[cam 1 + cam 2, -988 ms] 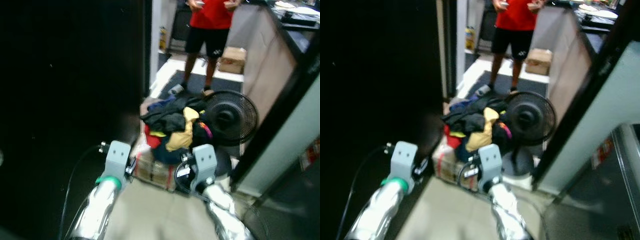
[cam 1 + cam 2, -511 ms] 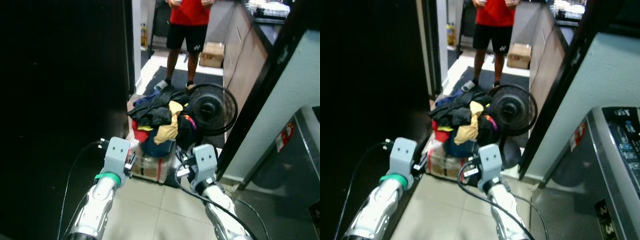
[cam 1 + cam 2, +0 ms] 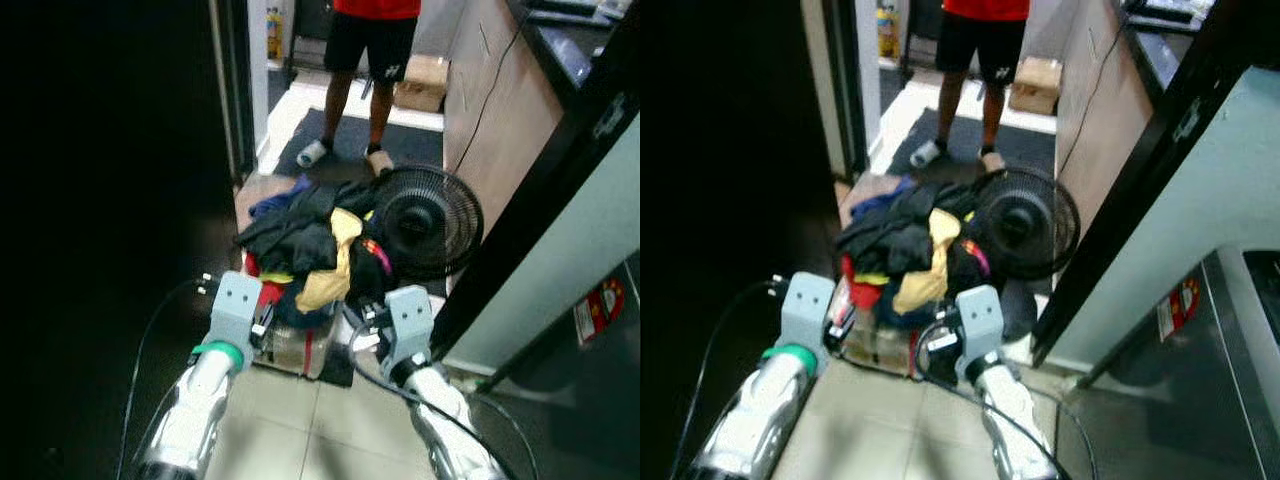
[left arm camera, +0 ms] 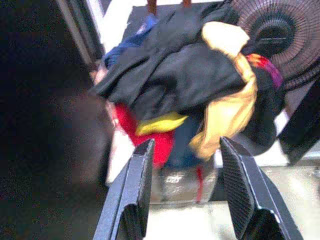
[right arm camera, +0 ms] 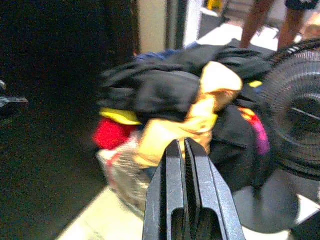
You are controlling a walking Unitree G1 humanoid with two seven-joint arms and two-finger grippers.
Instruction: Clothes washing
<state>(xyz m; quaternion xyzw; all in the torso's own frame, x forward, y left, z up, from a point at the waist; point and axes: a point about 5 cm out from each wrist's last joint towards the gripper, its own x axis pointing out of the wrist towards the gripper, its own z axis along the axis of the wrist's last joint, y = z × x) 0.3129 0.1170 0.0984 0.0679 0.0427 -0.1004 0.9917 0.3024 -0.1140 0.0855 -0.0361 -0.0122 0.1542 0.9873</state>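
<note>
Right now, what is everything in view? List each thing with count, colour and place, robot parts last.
Clothes pile: one heap, mostly black with yellow, red, blue and pink pieces, overflowing its container on the floor ahead.
Laundry container: one, clear, under the pile.
Fan: one, black, on the floor right of the pile, touching it.
Person: one, red top, black shorts, standing beyond the pile.
Cardboard box: one, brown, beside the person.
Mat: one, dark, under the person's feet.
Left end effector: one, black fingers open, aimed at the pile.
Right end effector: one, black fingers shut, aimed at the pile.
</note>
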